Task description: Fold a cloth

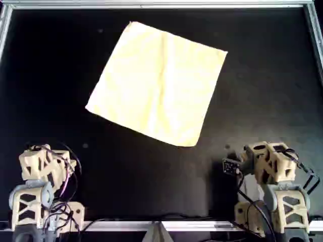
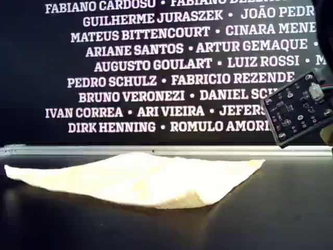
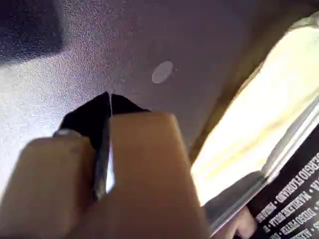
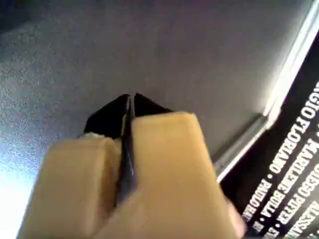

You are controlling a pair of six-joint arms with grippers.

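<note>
**Black table, yellow cloth spread flat, both arms parked**

Black matte table (image 1: 262, 75) fills the overhead view, edged by a metal rail (image 1: 151, 4) along its top. Behind it, in the exterior view, stands a dark banner (image 2: 156, 62) printed with white names.

The cloth (image 1: 157, 83), pale yellow and unpatterned, lies unfolded in a single layer on the upper middle of the table in the overhead view, turned so its corners point like a tilted square. In the exterior view it lies low on the surface with a slight ridge through its middle (image 2: 140, 179).

The two tan arms sit folded at the bottom edge of the overhead view, the left arm (image 1: 43, 186) at the bottom left corner and the right arm (image 1: 275, 186) at the bottom right, both well apart from the cloth.

The left gripper (image 3: 110, 99) is clenched, its dark tips pressed together over bare table with nothing between them; the cloth shows as a bright band off to one side. The right gripper (image 4: 132, 100) is likewise clenched on nothing.

A small circuit board (image 2: 299, 107) pokes in at the exterior view's right.
</note>
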